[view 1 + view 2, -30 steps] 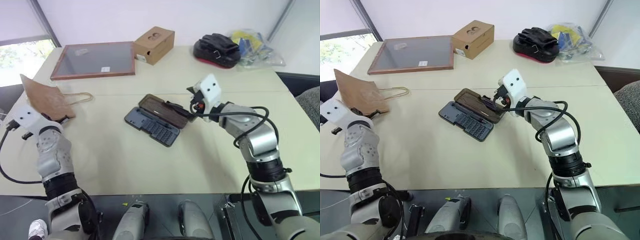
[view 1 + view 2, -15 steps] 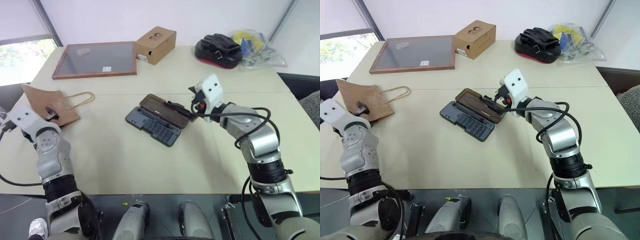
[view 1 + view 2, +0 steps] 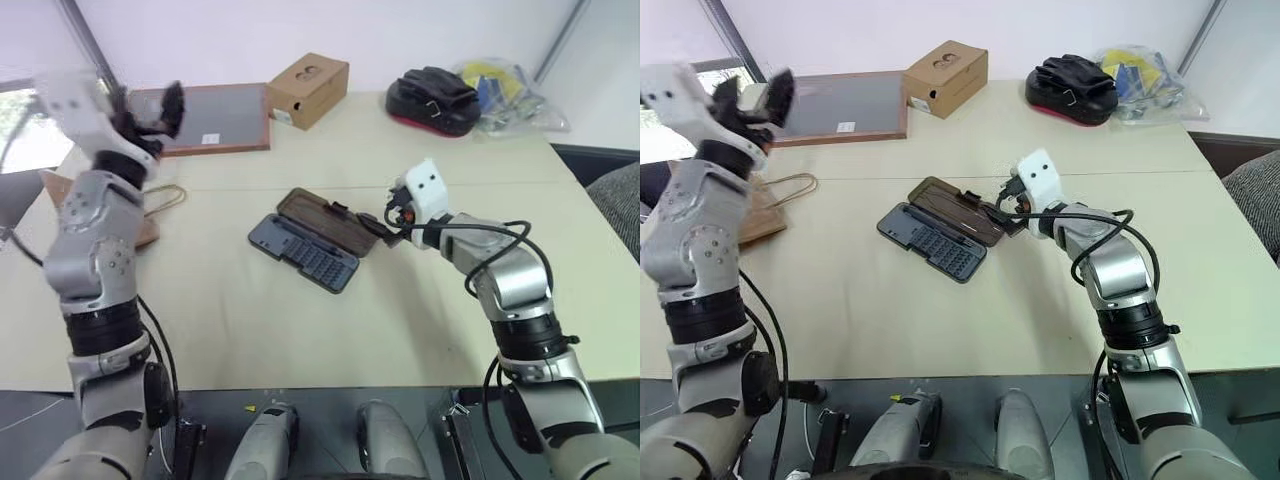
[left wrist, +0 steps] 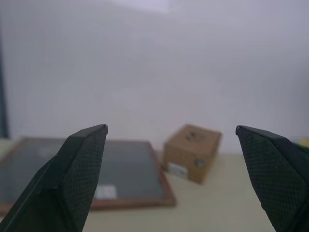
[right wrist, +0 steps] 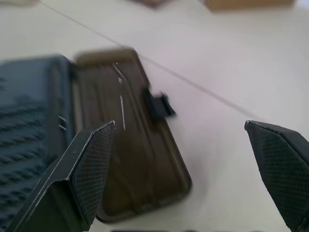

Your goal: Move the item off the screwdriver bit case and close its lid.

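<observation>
The flat dark grey-blue plastic screwdriver bit case (image 3: pixel 304 252) lies open mid-tabletop (image 3: pixel 300 330), rows of small bits in its base, its translucent smoky-brown lid (image 3: pixel 331 223) folded flat beside it. The small brown kraft paper bag (image 3: pixel 768 205) rests well apart at the tabletop's left edge, so the clearing step looks done and closing is in hand. The right hand (image 3: pixel 388 226) hovers just beside the lid's latch edge, fingers spread and empty; next it must get under that edge and swing it over. The left hand (image 3: pixel 150 110) is raised, open, empty.
</observation>
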Robot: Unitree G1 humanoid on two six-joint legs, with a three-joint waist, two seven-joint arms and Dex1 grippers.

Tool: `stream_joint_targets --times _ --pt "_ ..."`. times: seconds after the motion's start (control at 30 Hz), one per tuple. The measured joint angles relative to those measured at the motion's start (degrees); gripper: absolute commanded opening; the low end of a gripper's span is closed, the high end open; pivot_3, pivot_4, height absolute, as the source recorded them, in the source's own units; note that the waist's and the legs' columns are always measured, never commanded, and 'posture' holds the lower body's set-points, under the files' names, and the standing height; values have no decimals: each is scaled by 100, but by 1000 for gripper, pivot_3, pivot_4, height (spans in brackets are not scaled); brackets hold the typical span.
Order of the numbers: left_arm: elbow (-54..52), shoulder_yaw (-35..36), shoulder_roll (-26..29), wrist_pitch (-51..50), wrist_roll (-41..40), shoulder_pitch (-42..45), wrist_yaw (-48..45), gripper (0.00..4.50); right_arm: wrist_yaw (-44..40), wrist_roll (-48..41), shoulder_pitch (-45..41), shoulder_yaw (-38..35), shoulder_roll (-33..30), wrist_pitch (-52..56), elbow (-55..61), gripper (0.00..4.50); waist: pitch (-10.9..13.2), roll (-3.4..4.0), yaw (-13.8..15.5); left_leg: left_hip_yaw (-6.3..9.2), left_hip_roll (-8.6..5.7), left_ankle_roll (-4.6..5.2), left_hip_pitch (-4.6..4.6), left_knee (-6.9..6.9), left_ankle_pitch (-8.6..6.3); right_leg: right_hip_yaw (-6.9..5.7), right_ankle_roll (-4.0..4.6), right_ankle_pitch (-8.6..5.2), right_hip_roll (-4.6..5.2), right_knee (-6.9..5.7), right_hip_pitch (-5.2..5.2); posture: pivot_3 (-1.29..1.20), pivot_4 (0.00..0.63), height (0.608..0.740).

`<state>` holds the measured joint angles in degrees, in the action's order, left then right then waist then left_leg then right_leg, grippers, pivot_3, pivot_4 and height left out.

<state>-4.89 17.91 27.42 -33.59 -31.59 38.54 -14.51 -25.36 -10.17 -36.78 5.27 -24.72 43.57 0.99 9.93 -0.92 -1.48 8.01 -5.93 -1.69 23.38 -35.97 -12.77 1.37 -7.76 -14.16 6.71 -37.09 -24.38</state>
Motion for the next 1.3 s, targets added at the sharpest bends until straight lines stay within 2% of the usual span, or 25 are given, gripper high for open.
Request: stream_joint_targets --times 0.17,0.3,0.47,0.73,0.83,0.93,1.17,1.3 --pt "272 -768 632 -621 -255 -266 -1608 4447 154 233 -539 136 234 133 -694 4500 1 2 -101 3 2 -1 0 7 1 1 1 -1 -1 0 -3 0 150 740" --pt "471 -1316 1013 -565 -86 -602 -2587 4447 246 348 -922 155 403 169 -1365 4500 3 5 -112 2 9 -2 0 14 2 2 4 0 -2 1 -9 0 150 740" --pt "531 -1630 1190 -335 245 -682 -3156 4447 222 500 -1064 324 570 176 -1778 4500 3 5 -94 2 20 -2 1 15 1 2 4 1 0 4 -8 0 150 740" --pt "499 -1679 1225 -358 388 -693 -3528 4447 34 726 -926 705 566 319 -1796 4500 4 7 -108 2 21 -2 1 16 1 2 4 1 -1 3 -11 0 150 740" --pt "250 -1710 1565 -550 261 -882 -4028 4447 15 767 -901 731 557 330 -1791 4500 5 9 -129 -2 23 -2 0 24 1 6 4 1 -1 2 -15 0 150 740" --pt "128 -1708 1652 -654 157 -953 -4277 4500 -3 781 -901 727 552 355 -1793 3649 5 9 -106 0 23 -2 0 26 1 5 6 2 -1 3 -14 0 150 740" --pt "11 -1701 1678 -712 135 -966 -4314 4500 -3 900 -919 703 556 175 -1961 49 5 8 -101 0 22 -2 -1 26 1 5 6 2 -1 4 -13 0 150 740" --pt "-19 -1695 1672 -700 140 -972 -4269 4500 -123 946 -968 699 529 30 -2102 49 0 1 -136 -4 33 -4 -13 30 2 6 14 7 -11 3 -7 0 150 740"
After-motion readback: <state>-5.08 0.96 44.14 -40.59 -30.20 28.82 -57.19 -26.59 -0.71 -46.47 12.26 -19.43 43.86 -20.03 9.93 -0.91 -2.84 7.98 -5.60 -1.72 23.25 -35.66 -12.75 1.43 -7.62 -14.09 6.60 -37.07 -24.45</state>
